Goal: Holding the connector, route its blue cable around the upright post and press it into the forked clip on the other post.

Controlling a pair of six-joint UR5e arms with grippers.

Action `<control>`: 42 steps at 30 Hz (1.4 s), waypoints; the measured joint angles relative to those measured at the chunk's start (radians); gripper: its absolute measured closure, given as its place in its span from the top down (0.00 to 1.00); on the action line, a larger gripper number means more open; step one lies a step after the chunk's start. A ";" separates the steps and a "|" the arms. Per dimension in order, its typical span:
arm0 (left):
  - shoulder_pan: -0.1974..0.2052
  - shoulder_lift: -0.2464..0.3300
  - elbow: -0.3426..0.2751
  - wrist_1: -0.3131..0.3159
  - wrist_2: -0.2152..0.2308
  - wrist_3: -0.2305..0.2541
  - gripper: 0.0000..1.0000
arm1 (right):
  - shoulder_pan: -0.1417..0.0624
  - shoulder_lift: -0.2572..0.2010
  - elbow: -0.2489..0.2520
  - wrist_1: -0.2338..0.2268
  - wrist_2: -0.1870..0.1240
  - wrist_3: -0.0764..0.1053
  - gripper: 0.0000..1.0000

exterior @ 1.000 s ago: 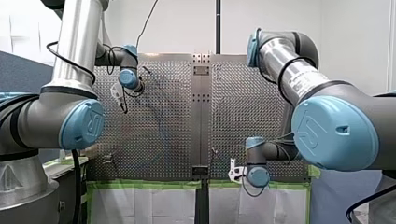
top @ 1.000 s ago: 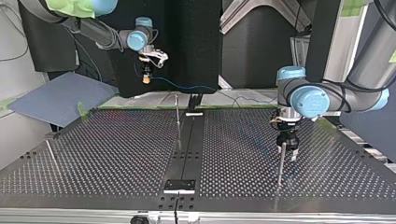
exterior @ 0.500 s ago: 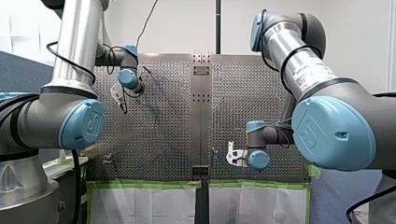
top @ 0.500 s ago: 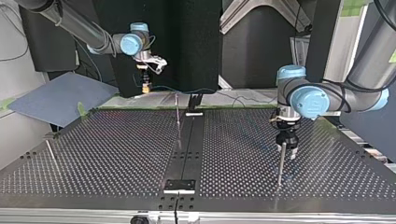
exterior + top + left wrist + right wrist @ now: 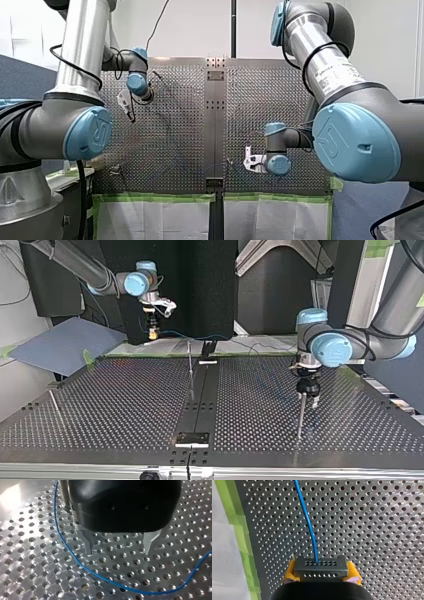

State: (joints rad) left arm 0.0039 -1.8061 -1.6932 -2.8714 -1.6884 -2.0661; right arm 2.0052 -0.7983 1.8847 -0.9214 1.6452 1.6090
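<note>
My right gripper (image 5: 321,576) has its yellow pads (image 5: 290,571) shut on a dark connector (image 5: 321,567). The blue cable (image 5: 307,517) runs out of it ahead over the perforated plate. In the top view this gripper (image 5: 152,332) hangs above the table's far edge at the left, and the cable (image 5: 200,336) trails to the right. My left gripper (image 5: 118,551) is open, with nothing between its metal fingers (image 5: 88,545); a loop of cable (image 5: 100,576) lies on the plate under it. It hovers (image 5: 306,392) just behind an upright post (image 5: 300,415). A thin post (image 5: 190,362) stands mid-table.
A third thin post (image 5: 55,405) leans near the top view's left edge. A black centre strip (image 5: 200,400) splits the perforated table (image 5: 125,405). Green tape (image 5: 155,197) lines the table's edge in the front view. A blue-grey sheet (image 5: 65,345) lies off the table.
My right arm has carried the connector toward the top view's left and lower, and in over the table's edge in the front view. My left gripper has barely moved.
</note>
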 joint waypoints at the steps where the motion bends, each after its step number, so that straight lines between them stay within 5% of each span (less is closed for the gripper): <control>1: 0.000 0.000 0.000 -0.009 -0.002 0.000 1.00 | 0.000 0.000 0.005 -0.004 0.001 -0.001 0.00; 11: -0.021 0.014 -0.001 -0.083 -0.061 -0.010 1.00 | -0.002 0.001 0.033 -0.009 0.018 -0.004 0.00; 21: -0.023 0.102 -0.066 -0.127 -0.084 -0.011 1.00 | -0.004 0.001 0.035 -0.009 0.027 -0.002 0.00; 31: -0.019 0.178 -0.128 -0.193 -0.144 0.055 1.00 | -0.003 0.008 0.037 -0.001 0.028 -0.003 0.00; 42: -0.029 0.267 -0.071 -0.282 -0.195 0.144 1.00 | -0.002 0.028 0.037 -0.009 0.030 -0.006 0.00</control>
State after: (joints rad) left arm -0.0254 -1.5386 -1.7646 -3.1534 -1.8835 -1.9225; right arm 2.0031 -0.7699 1.9216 -0.9302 1.6752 1.6034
